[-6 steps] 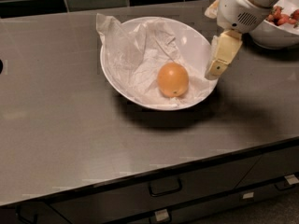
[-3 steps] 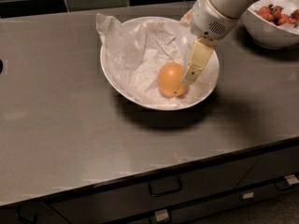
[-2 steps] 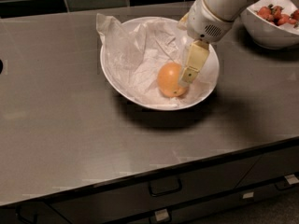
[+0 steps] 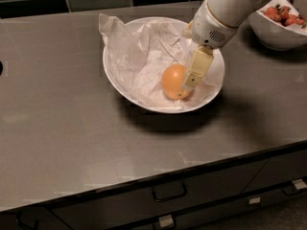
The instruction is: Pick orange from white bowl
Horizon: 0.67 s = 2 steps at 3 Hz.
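The orange (image 4: 171, 82) lies in the right half of the wide white bowl (image 4: 113, 78), on crumpled white paper (image 4: 139, 56). The bowl stands on the grey counter, a little right of the middle. My gripper (image 4: 191, 81) hangs from the white arm (image 4: 225, 8), which comes in from the upper right. It reaches down into the bowl, and its cream tip is right against the orange's right side and covers a bit of it. The orange rests on the paper, not lifted.
A smaller white bowl (image 4: 276, 30) with red-pink food stands at the back right, under the arm. A dark tiled wall runs along the back. The counter's front edge (image 4: 144, 178) has drawers below. A dark opening (image 4: 1, 67) shows at the left edge.
The gripper has moved left from outside the bowl's right rim into the bowl, down to the orange's right side. The orange and the bowl have not moved.
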Motion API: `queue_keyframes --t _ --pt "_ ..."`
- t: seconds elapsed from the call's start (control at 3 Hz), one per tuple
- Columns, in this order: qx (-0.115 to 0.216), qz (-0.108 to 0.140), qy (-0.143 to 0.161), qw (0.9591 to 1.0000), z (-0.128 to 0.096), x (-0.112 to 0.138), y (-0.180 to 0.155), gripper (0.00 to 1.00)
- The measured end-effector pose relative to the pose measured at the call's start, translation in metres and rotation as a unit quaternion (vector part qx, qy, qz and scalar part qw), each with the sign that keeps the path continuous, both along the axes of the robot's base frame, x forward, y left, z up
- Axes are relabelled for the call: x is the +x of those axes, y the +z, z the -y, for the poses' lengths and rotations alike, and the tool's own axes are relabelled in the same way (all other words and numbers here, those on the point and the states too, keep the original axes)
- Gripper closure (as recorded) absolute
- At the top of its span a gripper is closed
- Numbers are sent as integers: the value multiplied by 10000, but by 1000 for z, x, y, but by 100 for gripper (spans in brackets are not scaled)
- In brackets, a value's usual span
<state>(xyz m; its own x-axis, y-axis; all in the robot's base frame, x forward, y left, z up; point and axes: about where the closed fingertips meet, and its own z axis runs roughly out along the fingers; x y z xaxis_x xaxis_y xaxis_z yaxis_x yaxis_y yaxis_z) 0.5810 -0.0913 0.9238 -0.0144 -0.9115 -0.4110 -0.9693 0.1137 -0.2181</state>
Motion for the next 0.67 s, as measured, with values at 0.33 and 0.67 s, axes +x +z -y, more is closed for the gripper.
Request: queue_keyframes --t 0.33,0.67 --pt "25 -41 -73 10000 2 3 -8 10" --pt "25 -41 -73 10000 2 3 -8 0"
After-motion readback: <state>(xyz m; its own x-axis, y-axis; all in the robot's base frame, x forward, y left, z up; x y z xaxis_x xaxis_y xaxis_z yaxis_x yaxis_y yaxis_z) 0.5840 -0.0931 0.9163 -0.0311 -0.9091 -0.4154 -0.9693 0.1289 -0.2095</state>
